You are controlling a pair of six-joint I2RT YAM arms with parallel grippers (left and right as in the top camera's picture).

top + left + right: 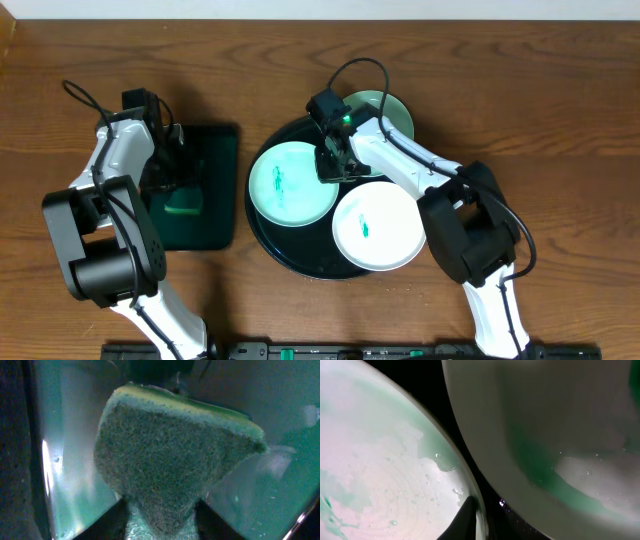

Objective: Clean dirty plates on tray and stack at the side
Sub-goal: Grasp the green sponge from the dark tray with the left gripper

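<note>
Across the middle of the wooden table point(500, 70) sits the tray point(262, 228), round and black, the widest thing on it. At its nine o'clock, close by, lies a smaller rectangular tray point(215, 232), also black.

Three pale plates come next. The first plate point(292, 183) lies inside the tray at nine o'clock, a teal smear at its centre. The second plate point(378, 226) sits at four o'clock with a like smear, its outer edge hanging over the raised rim. The third plate point(388, 108), tinted green, shows at one o'clock past the rim, half hidden by the right arm point(400, 160); I cannot tell whether it rests on the rim or on the table.

A green sponge point(175, 460) lies in the rectangular tray, wet film shining round it. The left gripper point(175, 185) hangs over it with a dark finger pressed in on each side, pinching the near end into a narrow wedge, so the sponge is grasped.

The right gripper point(333, 165) is down at the tray's centre, at the three o'clock edge of the first plate. From its wrist two dark fingertips show, one on each side of a wet plate rim beside another plate's edge. Whether it is clenched on that rim or free, I cannot tell.
</note>
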